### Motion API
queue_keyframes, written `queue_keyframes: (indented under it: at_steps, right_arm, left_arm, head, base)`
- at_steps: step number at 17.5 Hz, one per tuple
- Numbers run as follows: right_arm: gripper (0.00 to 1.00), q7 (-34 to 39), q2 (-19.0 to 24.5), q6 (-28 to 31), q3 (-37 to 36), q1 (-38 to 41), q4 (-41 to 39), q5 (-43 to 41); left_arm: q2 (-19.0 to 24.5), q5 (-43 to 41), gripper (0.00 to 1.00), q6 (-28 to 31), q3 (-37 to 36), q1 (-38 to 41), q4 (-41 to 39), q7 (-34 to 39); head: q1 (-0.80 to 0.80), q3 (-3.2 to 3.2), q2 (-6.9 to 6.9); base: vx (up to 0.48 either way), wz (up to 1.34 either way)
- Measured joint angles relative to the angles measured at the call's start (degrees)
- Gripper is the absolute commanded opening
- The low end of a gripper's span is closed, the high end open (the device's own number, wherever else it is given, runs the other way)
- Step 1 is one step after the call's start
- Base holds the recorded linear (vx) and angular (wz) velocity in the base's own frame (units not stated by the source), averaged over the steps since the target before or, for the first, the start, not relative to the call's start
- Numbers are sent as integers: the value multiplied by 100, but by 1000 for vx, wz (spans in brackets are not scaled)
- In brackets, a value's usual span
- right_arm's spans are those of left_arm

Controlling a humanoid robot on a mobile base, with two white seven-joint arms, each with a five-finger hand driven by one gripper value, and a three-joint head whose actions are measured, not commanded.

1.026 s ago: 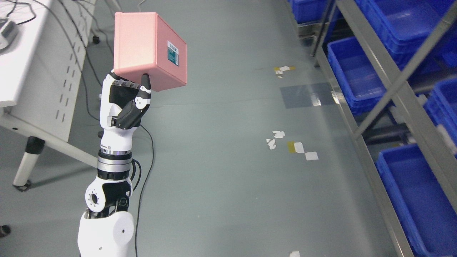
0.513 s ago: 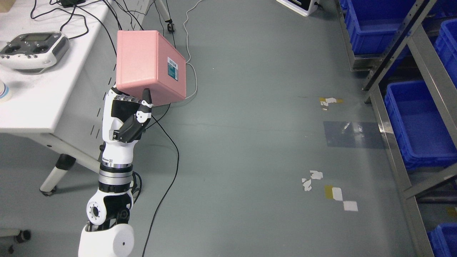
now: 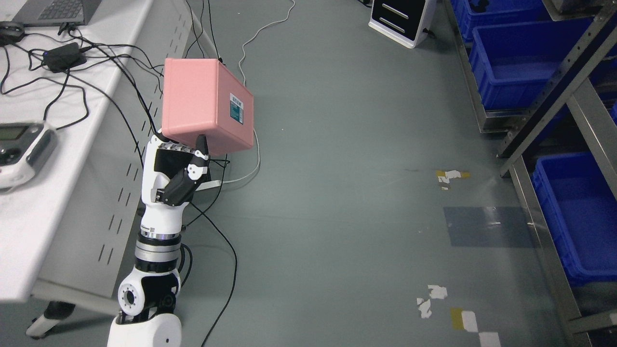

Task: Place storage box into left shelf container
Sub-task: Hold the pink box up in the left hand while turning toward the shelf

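The whole view has shifted since a second ago: the grey floor, the white tabletop and the metal shelf rack all slide across the picture together, so the camera and base are moving, not the things. The rack with its blue plastic shelf containers now sits farther to the right edge, with only parts of the bins in view, while the tabletop with its black cables and grey handheld controller takes more of the left side.

The pink rectangular storage box with the small teal label keeps nearly the same place relative to the arm. The left hand is clamped on the box's lower edge, thumb up against the near face, fingers behind and underneath, box raised above the floor and tilted. The grip looks unchanged. The right hand is out of view.

Judgement: this is the carry phase, the robot still turning or travelling. The box is well apart from every blue container, so placement has not started. Next need is to bring the shelf back toward the left arm's reach. Which bin is the target cannot be told yet.
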Motion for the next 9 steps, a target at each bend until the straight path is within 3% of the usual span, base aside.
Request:
queue_keyframes:
  at_steps: [9]
  right_arm:
    - [100, 34, 0, 0, 0, -1, 0, 0]
  left_arm:
    - [0, 1, 2, -15, -86, 322, 0, -323]
  head:
    - [0, 0, 0]
  base:
    - [481, 16]
